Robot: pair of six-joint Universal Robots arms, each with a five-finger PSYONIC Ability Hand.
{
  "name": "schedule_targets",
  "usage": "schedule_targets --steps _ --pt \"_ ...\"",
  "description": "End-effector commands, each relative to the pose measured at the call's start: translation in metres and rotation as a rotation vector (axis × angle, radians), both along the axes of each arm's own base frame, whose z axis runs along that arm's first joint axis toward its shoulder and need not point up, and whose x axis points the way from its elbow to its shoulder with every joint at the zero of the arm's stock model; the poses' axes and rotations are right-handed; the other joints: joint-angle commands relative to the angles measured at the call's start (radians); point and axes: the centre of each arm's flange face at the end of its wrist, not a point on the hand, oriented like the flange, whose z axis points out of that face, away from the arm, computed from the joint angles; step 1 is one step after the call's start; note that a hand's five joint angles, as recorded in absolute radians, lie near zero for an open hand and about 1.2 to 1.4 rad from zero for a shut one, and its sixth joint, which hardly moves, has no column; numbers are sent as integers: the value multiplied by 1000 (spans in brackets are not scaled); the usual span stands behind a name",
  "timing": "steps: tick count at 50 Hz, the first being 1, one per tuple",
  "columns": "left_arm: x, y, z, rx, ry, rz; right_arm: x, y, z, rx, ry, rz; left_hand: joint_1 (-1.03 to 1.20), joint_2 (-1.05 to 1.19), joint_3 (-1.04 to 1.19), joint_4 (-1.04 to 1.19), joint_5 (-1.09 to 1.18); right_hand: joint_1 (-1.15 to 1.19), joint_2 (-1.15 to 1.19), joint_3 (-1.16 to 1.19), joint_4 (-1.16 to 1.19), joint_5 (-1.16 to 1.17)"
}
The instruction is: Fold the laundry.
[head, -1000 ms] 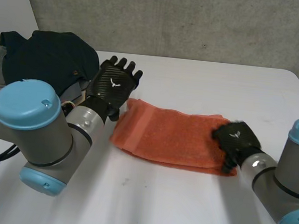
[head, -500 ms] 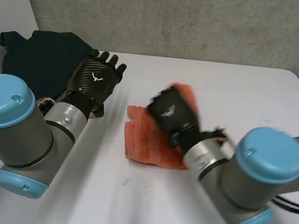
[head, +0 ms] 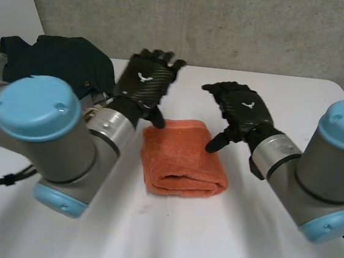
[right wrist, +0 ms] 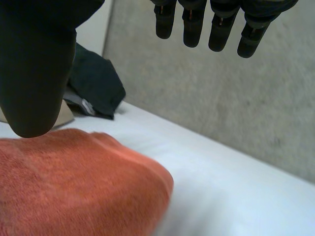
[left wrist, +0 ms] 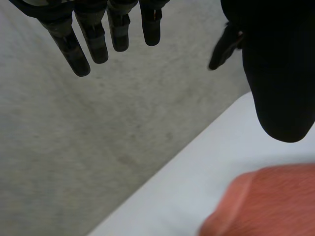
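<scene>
The towel [head: 184,158] is plain orange-red, without print. The left hand [head: 143,83] and right hand [head: 242,108] are black with a fine woven pattern, each back bearing a small white mark. The garment [head: 56,61] is dark blue-green. The table [head: 209,244] is white, the wall [head: 232,24] mottled grey; the arms are grey, their caps [head: 35,108] light blue.

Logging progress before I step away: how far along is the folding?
Done: the orange towel lies folded. In hand: nothing; the left hand and right hand are open near its far edge. Left: the dark clothes heaped beyond the left hand, unfolded.
</scene>
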Motion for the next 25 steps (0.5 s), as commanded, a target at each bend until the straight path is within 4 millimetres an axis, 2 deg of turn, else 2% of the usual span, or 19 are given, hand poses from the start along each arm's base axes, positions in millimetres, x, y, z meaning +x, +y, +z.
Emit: schedule_targets --steps 1,8,9,13,17,20,23,25 --pt "-18 -2 -53 247 -84 14 0 -21 -27 163 107 -18 3 -21 -26 -14 -34 -50 -40 -40 -43 -48" --pt "-2 -1 -95 370 -236 200 6 -34 -64 270 227 13 11 -12 -18 -6 -25 -50 -40 -40 -43 -48" --pt "-1 -1 -97 375 -244 214 7 -36 -73 276 262 21 14 -9 -15 -3 -22 -50 -40 -40 -43 -48" --pt "5 -2 -107 407 -277 230 7 -38 -86 248 346 34 17 -6 -12 0 -19 -50 -40 -40 -43 -48" --pt "13 -1 -115 436 -302 238 6 -39 -82 194 403 43 20 -3 -9 3 -17 -50 -40 -40 -43 -48" --pt "11 0 -110 435 -290 211 4 -39 -71 165 403 29 17 -6 -12 0 -19 -50 -40 -40 -43 -48" --pt "8 -1 -98 413 -261 180 -2 -38 -47 118 381 -11 17 -6 -12 0 -19 -50 -40 -40 -43 -48" --pt "7 -3 -77 377 -218 157 -7 -34 -37 88 369 -33 9 -15 -21 -8 -28 -50 -40 -40 -43 -48"
